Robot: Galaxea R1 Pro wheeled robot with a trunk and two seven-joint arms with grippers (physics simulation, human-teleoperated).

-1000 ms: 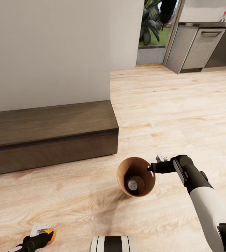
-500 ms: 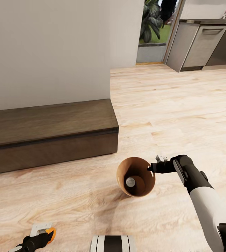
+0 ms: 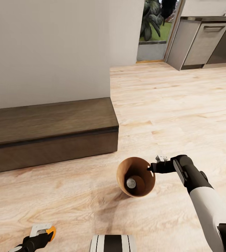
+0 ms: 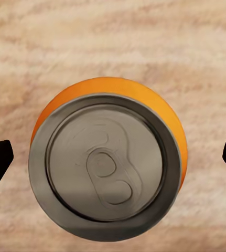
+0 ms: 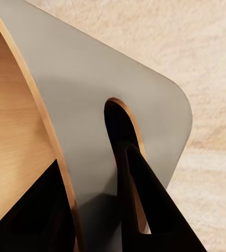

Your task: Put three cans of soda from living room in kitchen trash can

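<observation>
- Right tool [image 3: 151,168] pinches the rim of the tash can [image 3: 135,176] at about 2 o'clock of its mouth — one finger inside, one through the handle slot outside, by the right wrist view. The bin hangs from that grip, tilted, mouth toward the head camera; likely carried this way so it travels with its load.
- One can of soda [image 3: 131,182] lies at the bottom of the bin, silvery top showing.
- Left tool [image 3: 39,234] at 7 o'clock of the head view, open around an orange can [image 4: 110,163] — black fingertips sit at either side of it in the left wrist view, wood floor [image 3: 183,105] below. Standing upright on the floor, probably about to be grasped.
- Kitchen cabinets [image 3: 197,42] at 1 o'clock, well apart; dark low bench [image 3: 50,131] at 9–10 o'clock against the wall.
- Judgement: standing still by the orange can.
</observation>
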